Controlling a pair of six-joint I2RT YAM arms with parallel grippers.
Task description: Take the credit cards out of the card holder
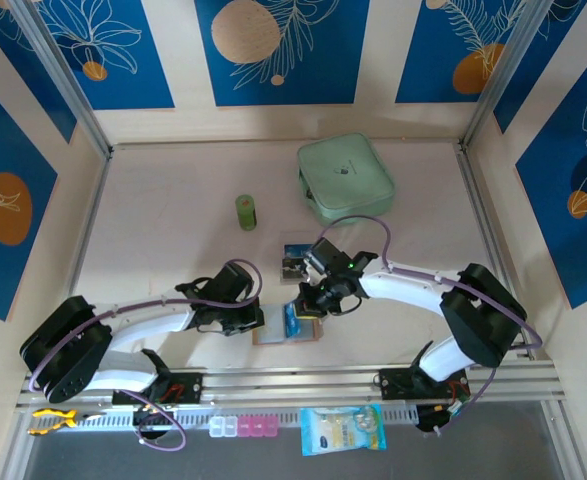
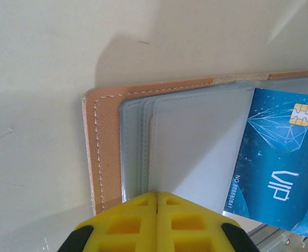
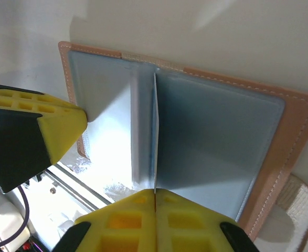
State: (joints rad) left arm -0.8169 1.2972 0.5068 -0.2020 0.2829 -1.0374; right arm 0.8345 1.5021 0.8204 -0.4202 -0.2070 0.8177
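Note:
The tan-pink card holder (image 1: 269, 336) lies open near the table's front edge, grey slots up (image 2: 104, 142) (image 3: 269, 136). My left gripper (image 1: 260, 320) (image 2: 157, 195) is shut on the edge of its grey left leaf. A blue credit card (image 1: 291, 320) marked VIP (image 2: 279, 157) sticks up out of the middle slots, seen edge-on (image 3: 155, 131) in the right wrist view. My right gripper (image 1: 306, 303) (image 3: 155, 191) is shut on that card's edge. The left gripper's yellow finger (image 3: 59, 126) shows at the left of that view. Another dark printed card (image 1: 294, 258) lies flat behind the holder.
A mint-green zip case (image 1: 344, 178) sits at the back right and a small green cylinder (image 1: 246, 211) at the back middle. The metal rail (image 1: 293, 380) runs just in front of the holder, with a blue packet (image 1: 341, 428) and pill boxes (image 1: 243, 428) below it.

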